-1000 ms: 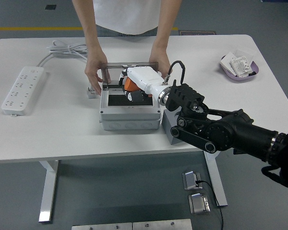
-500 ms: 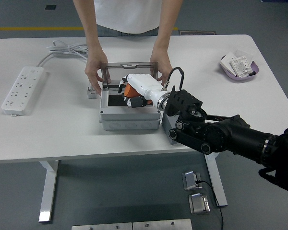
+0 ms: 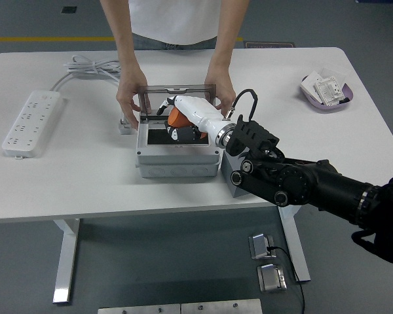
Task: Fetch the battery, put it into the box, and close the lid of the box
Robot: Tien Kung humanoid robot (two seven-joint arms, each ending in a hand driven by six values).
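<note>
The scene is taken by a single head view, set high on the robot's side and aimed forward and down. The white table is seen whole at middle distance, its near edge low in frame, floor below. A person is cropped at top.

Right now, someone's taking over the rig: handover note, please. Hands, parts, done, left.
Right hand: white with black fingers, reaching into the open grey plastic box; fingers curled round an orange object, but whether it's the battery can't be told.
Left hand: not in view.
A person's hands hold the box's clear hinged lid upright at the far side.
Done: hand is at the box. Battery placement unconfirmed.
Left: confirm battery is in, withdraw the hand, close the lid.
</note>
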